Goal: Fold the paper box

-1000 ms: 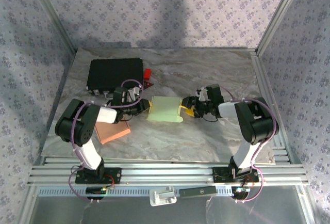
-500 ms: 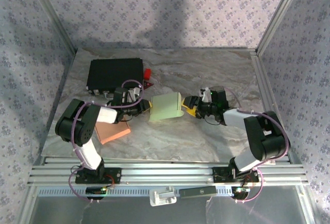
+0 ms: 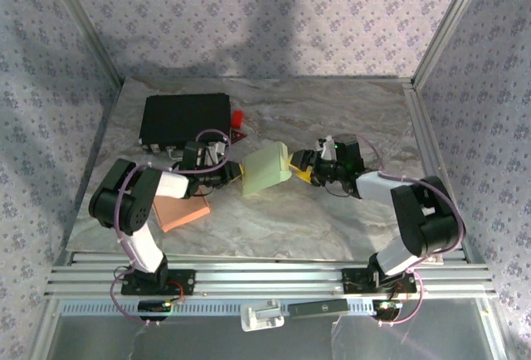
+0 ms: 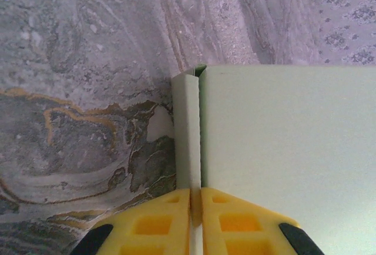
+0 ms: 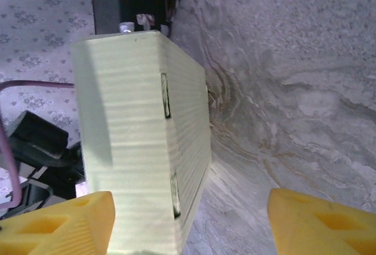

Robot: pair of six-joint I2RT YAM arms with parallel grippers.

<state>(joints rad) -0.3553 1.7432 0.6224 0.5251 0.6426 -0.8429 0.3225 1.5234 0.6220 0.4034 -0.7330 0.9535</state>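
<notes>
The pale green paper box (image 3: 265, 169) sits mid-table, tipped up on its left edge with its right side raised. My left gripper (image 3: 235, 171) is at the box's left side. In the left wrist view its yellow fingers (image 4: 154, 225) are shut on a thin folded flap (image 4: 188, 131) of the box (image 4: 282, 149). My right gripper (image 3: 300, 167) stands open at the box's right side. In the right wrist view the box (image 5: 135, 137) rises between the wide-apart fingers (image 5: 59, 225), close to the left one, and my right gripper (image 5: 188, 225) holds nothing.
A black case (image 3: 184, 119) lies at the back left with a small red object (image 3: 237, 118) beside it. A salmon-coloured pad (image 3: 181, 211) lies near the left arm. Metal rails run along the table's sides and front.
The box has gone from lying flat to tipped up, its right side lifted. My right gripper has opened wider and shifted slightly toward the box. The left gripper has kept its hold.
</notes>
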